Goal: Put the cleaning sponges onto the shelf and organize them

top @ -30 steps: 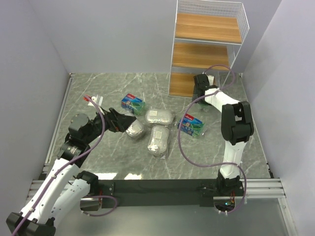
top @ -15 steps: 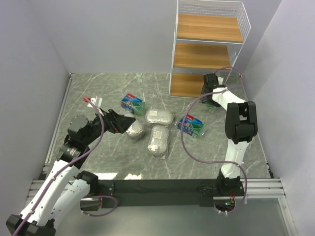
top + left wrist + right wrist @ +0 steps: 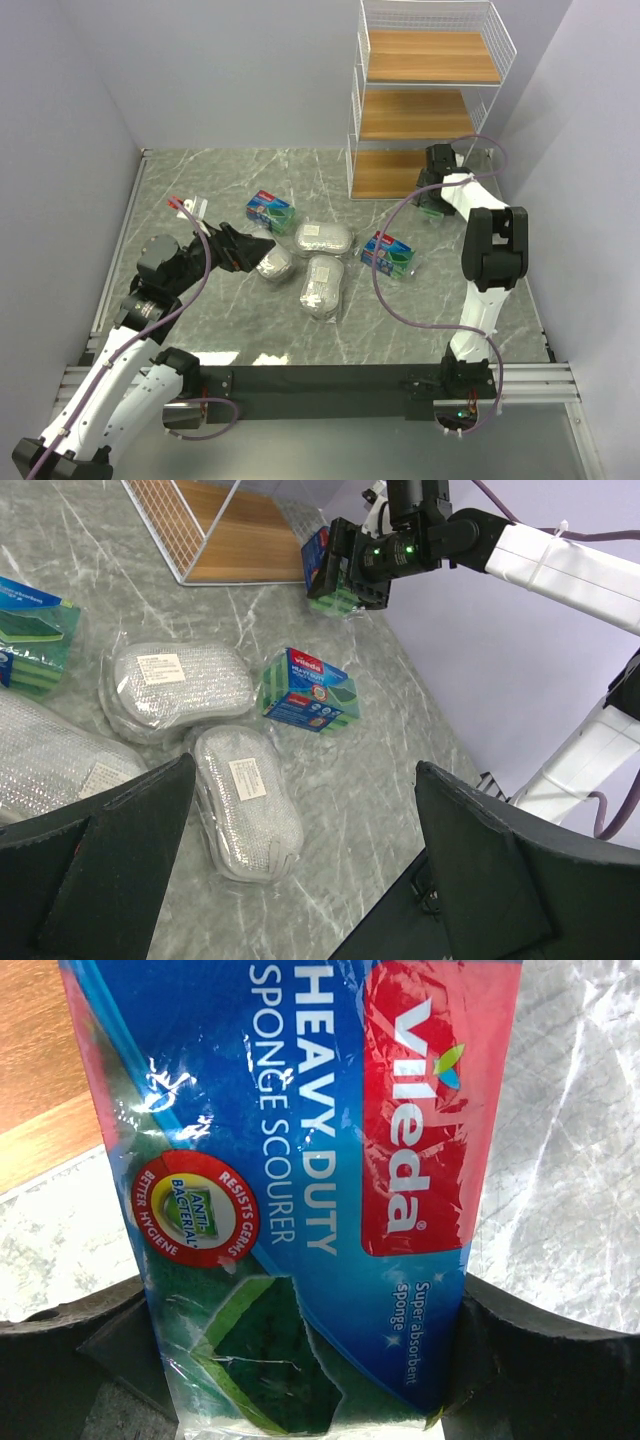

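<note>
right gripper (image 3: pixel 300 1360) | clamps green pack (image 3: pixel 300 1160) | top cut off

Green sponge pack (image 3: pixel 300 1160), apparently snug between the right claw's (image 3: pixel 300 1370) fingers (image 3: pixel 60 1370), beside a wooden tier (image 3: pixel 40 1080).

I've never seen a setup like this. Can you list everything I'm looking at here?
green sponge packs: three, green with blue-and-red labels; one left of the silver cluster, one right of it, one held beside the shelf's bottom tier
silver sponge packs: three, silvery-grey in clear wrap; clustered mid-table
shelf: one, white wire with three wooden tiers; back right of the table
table: one, grey marble pattern; under everything
left gripper: one, black; open, beside a silver pack
right gripper: one, black; shut on a green pack
</note>
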